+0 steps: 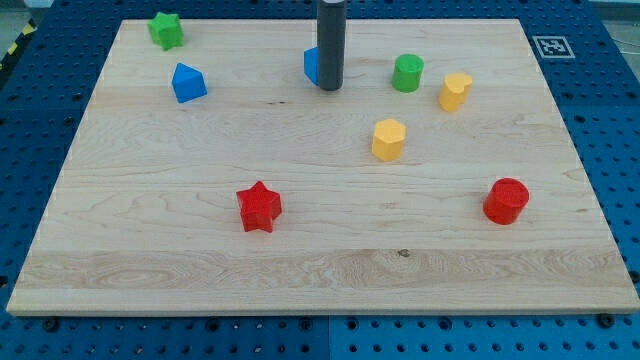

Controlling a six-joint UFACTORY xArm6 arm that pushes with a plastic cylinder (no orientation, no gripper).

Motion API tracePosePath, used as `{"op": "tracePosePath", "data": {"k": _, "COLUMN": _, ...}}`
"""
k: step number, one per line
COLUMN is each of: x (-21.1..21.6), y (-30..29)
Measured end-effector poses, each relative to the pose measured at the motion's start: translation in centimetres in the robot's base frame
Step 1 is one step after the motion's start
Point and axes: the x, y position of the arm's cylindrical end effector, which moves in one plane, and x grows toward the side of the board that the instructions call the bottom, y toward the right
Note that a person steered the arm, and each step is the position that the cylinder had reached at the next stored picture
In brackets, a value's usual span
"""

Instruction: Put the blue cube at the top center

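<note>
The blue cube (311,64) sits near the view's top centre of the wooden board (200,260), mostly hidden behind the dark rod. My tip (330,87) rests on the board just right of the cube and in front of it, touching or nearly touching it. A second blue block (188,83), with a peaked top, lies at the upper left.
A green star (166,30) is at the top left corner. A green cylinder (407,73) and a yellow block (455,91) lie right of my tip. A yellow hexagonal block (389,139) sits mid-right, a red star (260,207) lower centre, a red cylinder (506,201) lower right.
</note>
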Motion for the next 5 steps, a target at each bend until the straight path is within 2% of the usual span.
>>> {"op": "tracePosePath", "data": {"k": 4, "x": -0.9, "y": -0.8}}
{"op": "tracePosePath", "data": {"k": 5, "x": -2.5, "y": -1.2}}
